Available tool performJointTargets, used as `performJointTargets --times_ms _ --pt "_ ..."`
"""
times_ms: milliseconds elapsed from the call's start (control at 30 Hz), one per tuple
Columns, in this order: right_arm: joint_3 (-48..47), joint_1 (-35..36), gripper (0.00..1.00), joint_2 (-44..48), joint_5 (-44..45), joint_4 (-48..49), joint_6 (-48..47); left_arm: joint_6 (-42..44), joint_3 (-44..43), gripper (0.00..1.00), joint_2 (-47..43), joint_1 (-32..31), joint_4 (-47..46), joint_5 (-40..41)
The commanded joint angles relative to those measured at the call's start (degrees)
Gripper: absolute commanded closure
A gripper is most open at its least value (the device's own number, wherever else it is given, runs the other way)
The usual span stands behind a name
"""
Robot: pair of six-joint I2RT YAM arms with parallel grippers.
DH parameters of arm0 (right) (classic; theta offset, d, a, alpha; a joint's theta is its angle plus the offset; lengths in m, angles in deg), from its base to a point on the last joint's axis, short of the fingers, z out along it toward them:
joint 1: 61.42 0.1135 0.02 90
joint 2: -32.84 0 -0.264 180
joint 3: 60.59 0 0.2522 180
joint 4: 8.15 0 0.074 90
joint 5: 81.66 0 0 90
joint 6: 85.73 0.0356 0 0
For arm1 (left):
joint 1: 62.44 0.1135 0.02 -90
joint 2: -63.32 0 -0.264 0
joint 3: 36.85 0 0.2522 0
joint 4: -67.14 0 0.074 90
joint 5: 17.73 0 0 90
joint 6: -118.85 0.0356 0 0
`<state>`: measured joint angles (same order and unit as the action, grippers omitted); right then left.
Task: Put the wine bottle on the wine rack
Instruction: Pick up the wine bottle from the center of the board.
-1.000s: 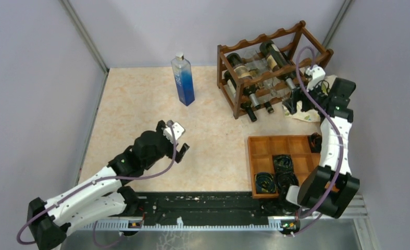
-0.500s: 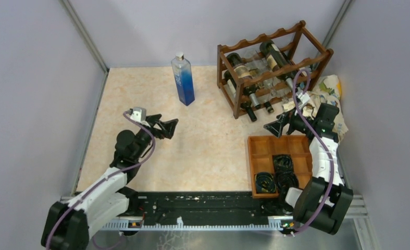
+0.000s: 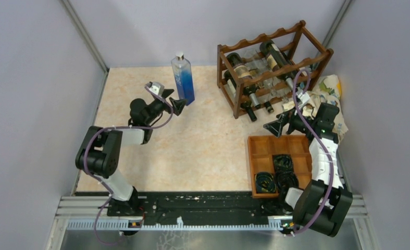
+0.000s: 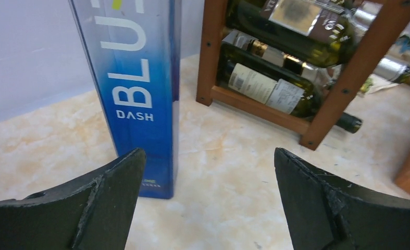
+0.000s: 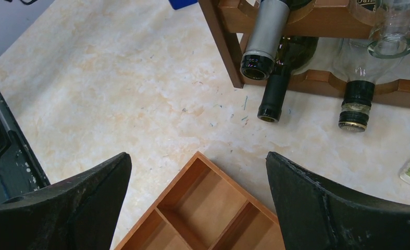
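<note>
**Both grippers open, blue bottle upright beside the rack**

Two arms are bolted at the near edge of the table (image 3: 213, 146), each with one gripper. Nearest on the right lies one flat wooden tray (image 3: 262, 151). Black coiled cables (image 3: 283, 162) fill at least three of its compartments. The right gripper (image 5: 197, 156) hangs over the tray's far left corner, fingers spread wide with nothing between them. The left gripper (image 4: 209, 153) hangs well above the table, left of centre, also spread wide and empty.

The one blue bottle (image 3: 184, 83) stands on the table just past the left gripper's left finger, outside the gap. Whether they touch I cannot tell. Its long axis is vertical, cap up. It is left of the wine rack (image 4: 211, 52) and apart from it.

That single rack, at the far right, holds stored bottles (image 5: 275, 88) lying down with their necks toward the near side. I count at least four; the rails hide the exact number.

A second ago the left gripper was closer to the arm bases. It has since swung out to the bottle. The right gripper was then at the rack's right end and has drawn back to the tray, unmoved for the last half second. Bottle and rack have not shifted.
</note>
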<state>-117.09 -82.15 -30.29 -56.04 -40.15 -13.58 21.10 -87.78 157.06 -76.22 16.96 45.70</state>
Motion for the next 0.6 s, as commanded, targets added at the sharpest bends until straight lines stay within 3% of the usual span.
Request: performJointTargets --times_ms 0,300,567 --pt "-1.29 0.6 0.02 1.84 -1.28 1.28 -0.39 7.12 -6.28 0.02 7.09 2.4 -4.6 -5.48" --pt "-1.3 0.89 0.02 1.48 -0.84 1.25 -0.35 10.03 -16.49 0.03 17.59 3.41 0.25 -5.17" --pt "-1.29 1.49 0.02 0.84 0.25 1.31 -0.44 8.5 -25.68 0.14 23.75 3.41 7.14 -7.95"
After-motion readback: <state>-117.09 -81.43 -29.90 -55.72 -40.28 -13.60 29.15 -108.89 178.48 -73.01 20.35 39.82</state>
